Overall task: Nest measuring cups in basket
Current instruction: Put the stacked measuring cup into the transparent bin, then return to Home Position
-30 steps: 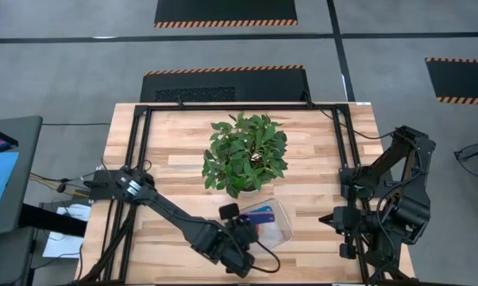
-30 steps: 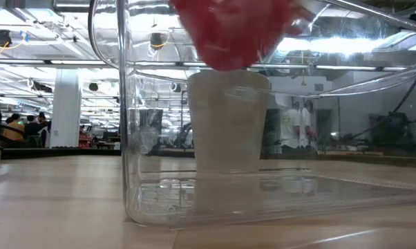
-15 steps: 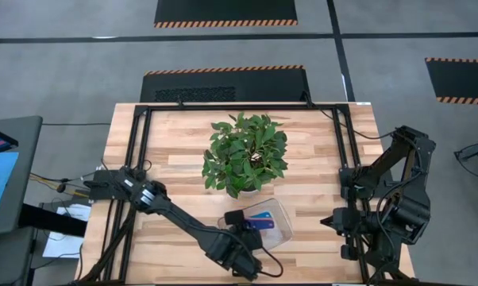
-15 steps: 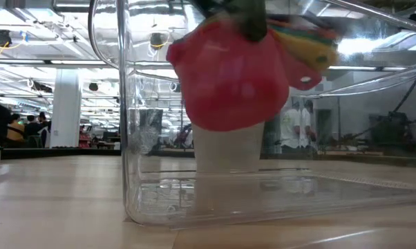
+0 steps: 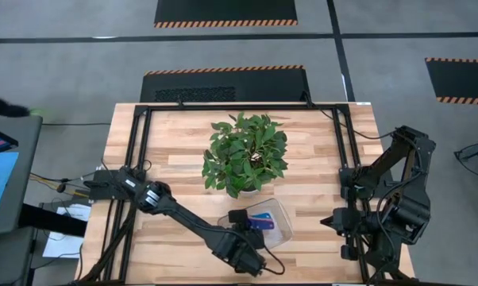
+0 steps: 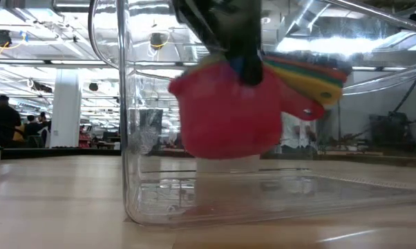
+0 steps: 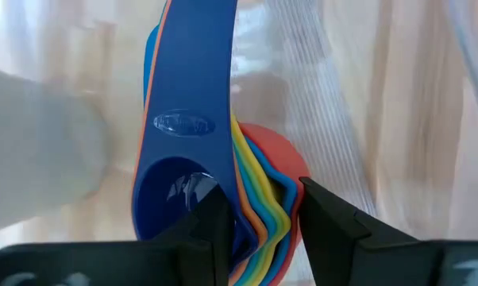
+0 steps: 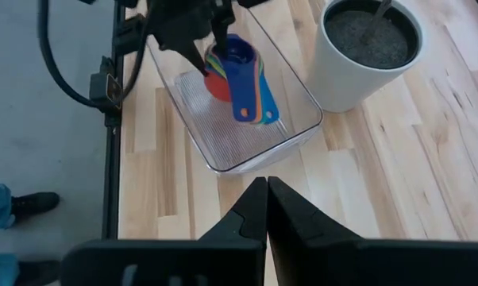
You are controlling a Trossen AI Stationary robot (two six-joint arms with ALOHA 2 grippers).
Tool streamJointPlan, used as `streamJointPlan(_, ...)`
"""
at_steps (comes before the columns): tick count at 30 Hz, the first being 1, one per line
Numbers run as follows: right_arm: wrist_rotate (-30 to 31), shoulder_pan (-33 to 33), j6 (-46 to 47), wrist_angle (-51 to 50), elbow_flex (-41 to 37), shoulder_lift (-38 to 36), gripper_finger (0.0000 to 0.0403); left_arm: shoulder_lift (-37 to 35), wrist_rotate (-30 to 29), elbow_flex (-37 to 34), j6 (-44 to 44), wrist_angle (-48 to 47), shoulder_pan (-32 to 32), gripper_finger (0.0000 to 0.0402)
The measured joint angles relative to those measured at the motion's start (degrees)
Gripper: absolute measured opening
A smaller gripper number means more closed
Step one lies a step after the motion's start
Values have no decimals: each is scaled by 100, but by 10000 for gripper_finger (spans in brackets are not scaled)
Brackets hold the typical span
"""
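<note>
The measuring cups (image 7: pixel 193 119) are nested in one stack, dark blue on top and red (image 6: pixel 229 121) outermost, their handles (image 6: pixel 312 79) fanned out together. My left gripper (image 7: pixel 263 218) is shut on the stack inside the clear basket (image 5: pixel 280 230), which lies flat on the table in front of the plant. The right wrist view shows the stack (image 8: pixel 240 70) over the basket's floor (image 8: pixel 223 131). My right gripper (image 8: pixel 264 214) is shut and waits at the table's right side. My left gripper pinches the nested cups at the stacked rims (image 7: pixel 259 214). One finger (image 7: pixel 211 230) stands inside the dark blue cup, the other (image 7: pixel 326 222) outside the red one. It comes from above, pointing down. The stack is upright and lifted just clear of the basket floor.
A leafy plant (image 5: pixel 245 153) in a white pot (image 8: pixel 366 48) stands just beyond the basket's far side. A black frame (image 5: pixel 144 143) runs along the table's edges. Bare wood lies left and right of the basket. People stand far back in the room (image 6: pixel 4 124).
My left gripper has come down into the basket with the stack of cups, still shut on it. In the low view the red cup has dropped from the top of the picture to just above the basket floor, and the fanned handles have come into sight.
</note>
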Motion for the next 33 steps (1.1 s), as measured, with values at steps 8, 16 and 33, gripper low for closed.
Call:
streamJointPlan(8,-211,-2,40,12,0,0,27,-4,359,-356,3,312,163,222)
streamJointPlan(16,-304,-2,42,9,0,0,27,-3,764,200,46,156,215,258)
streamJointPlan(33,-595,-1,61,-14,0,0,27,-1031,1769,271,-2026,-1973,-532,260)
